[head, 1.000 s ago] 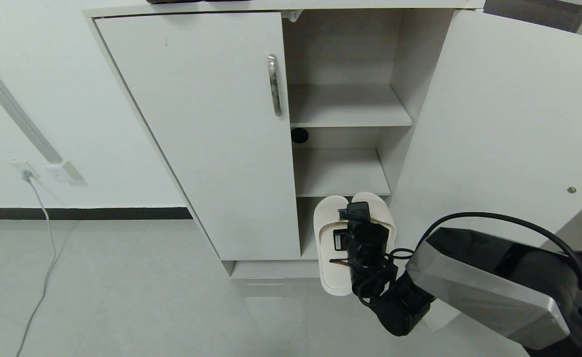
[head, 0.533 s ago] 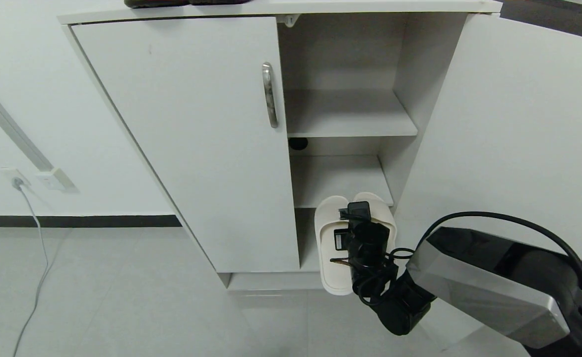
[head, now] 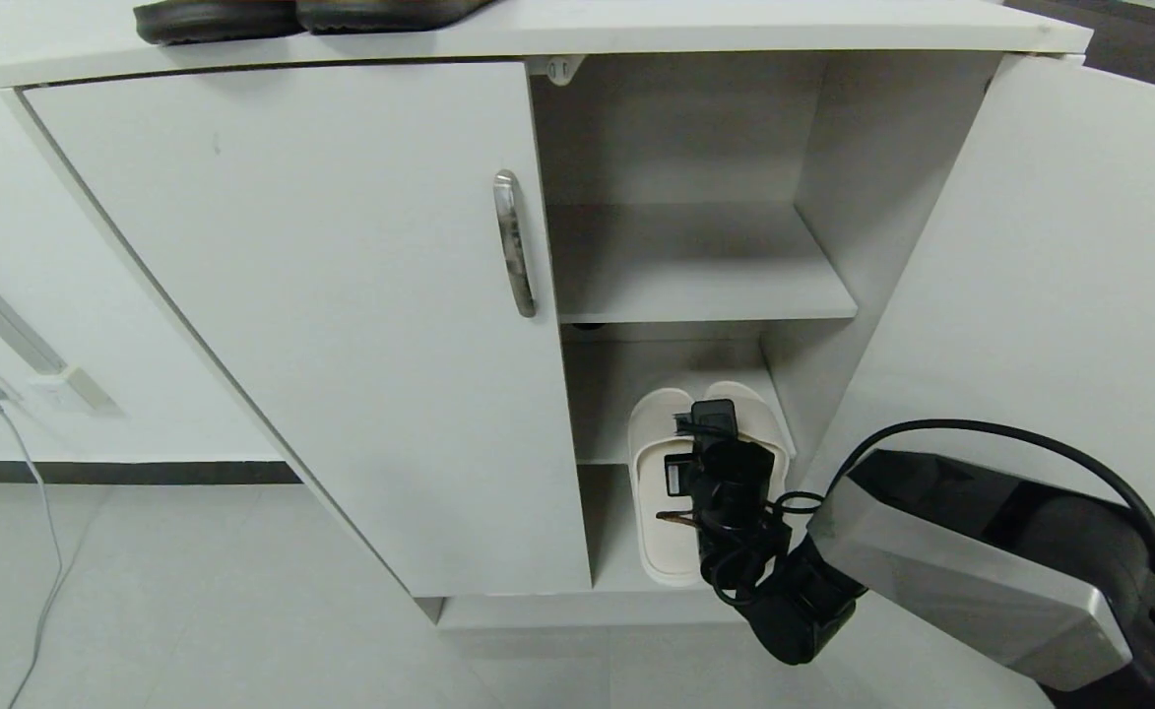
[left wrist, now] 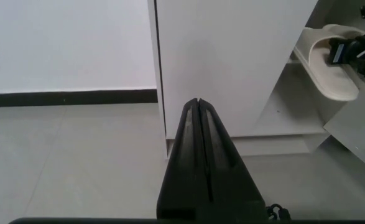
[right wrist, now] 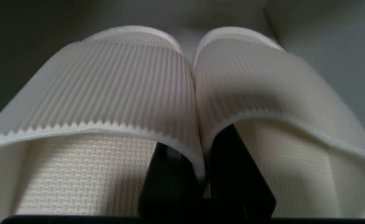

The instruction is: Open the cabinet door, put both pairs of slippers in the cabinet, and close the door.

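Right claw (head: 707, 418) is clamping the white slippers (head: 658, 522) by their inner straps at the cabinet's (head: 872, 187) open side, toes level with its lower shelf (head: 607, 414). Those toes are already past that shelf's edge, the pair held steady.

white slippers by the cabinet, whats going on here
The right gripper is shut on a pair of white slippers, holding them side by side at the lower shelves of the cabinet. They are not set down yet. The right door is open and the left door is shut. A dark pair of slippers sits on top of the cabinet. The left gripper is shut and holds nothing.
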Robot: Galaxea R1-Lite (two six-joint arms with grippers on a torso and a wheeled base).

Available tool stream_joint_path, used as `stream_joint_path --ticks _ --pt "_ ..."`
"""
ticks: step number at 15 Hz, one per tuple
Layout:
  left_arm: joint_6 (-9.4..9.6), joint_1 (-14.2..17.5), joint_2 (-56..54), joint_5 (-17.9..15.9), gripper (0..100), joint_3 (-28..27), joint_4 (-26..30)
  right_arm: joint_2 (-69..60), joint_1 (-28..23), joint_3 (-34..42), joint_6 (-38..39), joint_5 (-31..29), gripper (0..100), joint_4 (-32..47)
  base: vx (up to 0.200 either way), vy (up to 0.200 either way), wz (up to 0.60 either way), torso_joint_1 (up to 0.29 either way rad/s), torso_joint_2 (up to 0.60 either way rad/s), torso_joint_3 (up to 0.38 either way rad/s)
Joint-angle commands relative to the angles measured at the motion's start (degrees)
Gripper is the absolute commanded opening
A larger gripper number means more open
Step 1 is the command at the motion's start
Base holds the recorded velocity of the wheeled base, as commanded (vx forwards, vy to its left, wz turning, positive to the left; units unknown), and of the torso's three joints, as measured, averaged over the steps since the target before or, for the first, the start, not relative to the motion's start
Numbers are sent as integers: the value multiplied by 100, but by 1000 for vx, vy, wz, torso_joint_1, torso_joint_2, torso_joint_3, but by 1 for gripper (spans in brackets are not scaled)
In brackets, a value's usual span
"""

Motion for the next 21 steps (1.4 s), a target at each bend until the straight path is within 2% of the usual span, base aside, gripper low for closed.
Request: stream_joint_path --ticks 1,6,9,14,16,20,21 --pt "-4 0 7 0 0 1 0 -21 -13 -10 -4 6 0 -4 0 0 0 0 0 0" --pt "-4 0 7 0 0 1 0 -21 -127 -45 31 50 0 4 0 0 0 0 0 0" --pt "-4 0 7 9 0 1 0 -12 -118 -36 31 50 0 4 200 0 0 -1 7 2" --pt "-13 0 7 9 0 1 0 -3 -57 -98 31 50 0 48 0 0 0 0 0 0" --pt "-13 0 7 9 0 1 0 -3 -74 -203 145 50 0 312 0 0 0 0 0 0" --pt "-13 0 7 18 0 1 0 -3 -127 -819 646 253 0 1411 0 0 0 0 0 0" --pt "-13 0 7 18 0 1 0 -3 -127 -819 646 253 0 1411 0 0 0 0 0 0"
